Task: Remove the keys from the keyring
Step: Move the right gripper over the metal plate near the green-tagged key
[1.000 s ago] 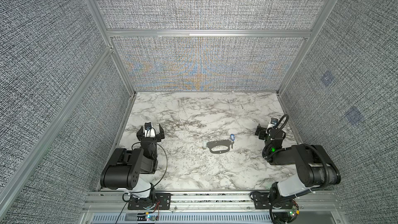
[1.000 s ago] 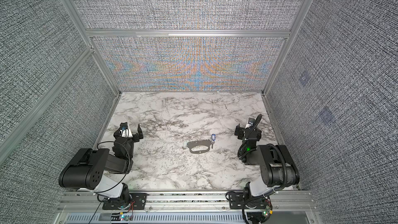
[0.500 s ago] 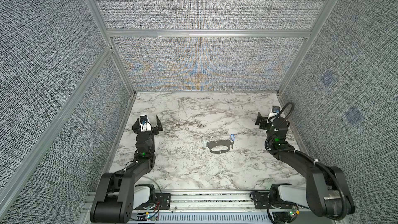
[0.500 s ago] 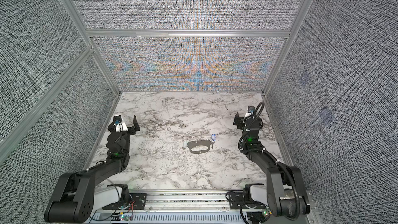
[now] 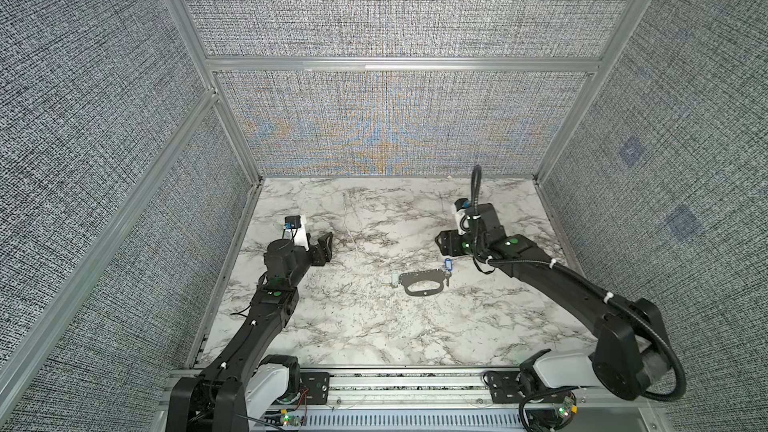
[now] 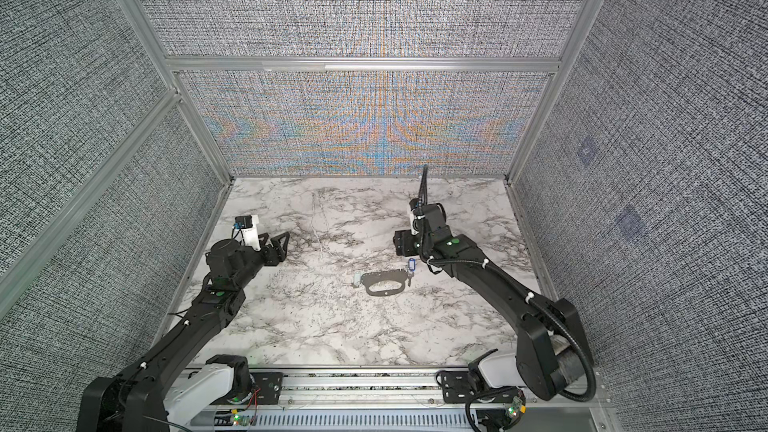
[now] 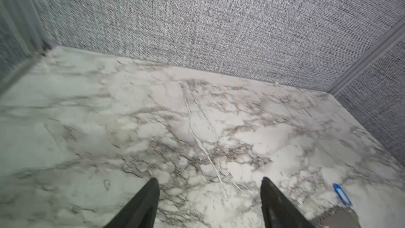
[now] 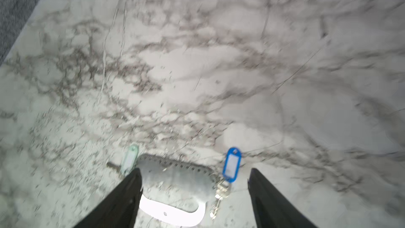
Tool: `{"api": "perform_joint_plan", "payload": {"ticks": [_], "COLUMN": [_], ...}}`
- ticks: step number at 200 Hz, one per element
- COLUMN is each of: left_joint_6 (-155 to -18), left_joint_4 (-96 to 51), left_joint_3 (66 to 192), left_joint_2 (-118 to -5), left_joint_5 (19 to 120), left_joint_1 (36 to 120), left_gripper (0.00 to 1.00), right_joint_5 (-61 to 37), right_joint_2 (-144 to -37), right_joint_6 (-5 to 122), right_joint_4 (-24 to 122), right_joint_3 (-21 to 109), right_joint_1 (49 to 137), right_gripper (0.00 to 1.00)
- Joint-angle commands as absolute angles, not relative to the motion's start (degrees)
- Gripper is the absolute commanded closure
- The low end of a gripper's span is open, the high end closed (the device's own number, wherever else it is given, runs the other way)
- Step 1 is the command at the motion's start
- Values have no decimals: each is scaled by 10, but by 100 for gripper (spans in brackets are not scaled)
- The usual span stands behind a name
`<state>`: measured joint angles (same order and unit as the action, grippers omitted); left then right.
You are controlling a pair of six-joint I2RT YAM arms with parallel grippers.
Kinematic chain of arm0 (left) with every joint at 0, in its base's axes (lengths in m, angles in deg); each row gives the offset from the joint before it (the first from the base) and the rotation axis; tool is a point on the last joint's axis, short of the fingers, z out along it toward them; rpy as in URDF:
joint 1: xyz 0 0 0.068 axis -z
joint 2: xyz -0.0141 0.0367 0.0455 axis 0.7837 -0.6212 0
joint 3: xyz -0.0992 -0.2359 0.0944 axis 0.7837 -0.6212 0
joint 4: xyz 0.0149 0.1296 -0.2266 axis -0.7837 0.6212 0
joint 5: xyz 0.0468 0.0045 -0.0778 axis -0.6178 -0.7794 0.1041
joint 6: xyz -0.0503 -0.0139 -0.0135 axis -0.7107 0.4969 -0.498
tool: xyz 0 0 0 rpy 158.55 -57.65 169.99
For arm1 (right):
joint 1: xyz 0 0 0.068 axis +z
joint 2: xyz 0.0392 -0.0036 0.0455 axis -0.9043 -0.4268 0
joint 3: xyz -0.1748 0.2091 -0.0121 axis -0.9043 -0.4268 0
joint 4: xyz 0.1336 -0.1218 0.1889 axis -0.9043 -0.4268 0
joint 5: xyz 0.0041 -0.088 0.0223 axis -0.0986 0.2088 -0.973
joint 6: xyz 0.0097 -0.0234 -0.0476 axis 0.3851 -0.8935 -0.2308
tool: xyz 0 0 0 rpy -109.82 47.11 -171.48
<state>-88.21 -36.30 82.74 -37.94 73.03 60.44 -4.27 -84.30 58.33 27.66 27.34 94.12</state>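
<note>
Right wrist view: right jaws wide apart, empty, near the plate (image 8: 175, 179).

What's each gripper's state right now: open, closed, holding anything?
Left gripper: open, holding nothing.
Right gripper: open, holding nothing.

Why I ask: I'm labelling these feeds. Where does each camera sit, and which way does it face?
Both top views: high over the front rail, looking down toward the back wall at the marble table; left arm, right arm, left claw, right claw show.
Left wrist: on the left arm, facing over bare marble toward the back wall; the open left claw shows.
Right wrist: on the right arm, facing down at the dark-grey plate and blue tag; the open right claw shows.
Shared: every view catches the blue tag.
</note>
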Motion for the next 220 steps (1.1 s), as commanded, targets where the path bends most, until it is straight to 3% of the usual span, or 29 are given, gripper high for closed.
{"api": "perform_joint_plan", "payload": {"ticks": [1,57,220], "left_joint_6": [-922,-930,-939], "left_joint_4": [-336,-312,-289], "left_joint_3": [836,830,800], "left_joint_2": [-396,-404,-371], "left_joint_5": [774,773,755], "left_joint_1": [630,658,660], "left_gripper": [32,36,33], "right_joint_5": [-118,-175,-225], "right_joint_2": [-892,-1010,-1197], "right_joint_6": [638,643,586], "right_joint_4": [177,128,31], "right_joint_3": [311,392,556], "right_joint_1": [974,1030,1061], "right_gripper": [27,34,30]}}
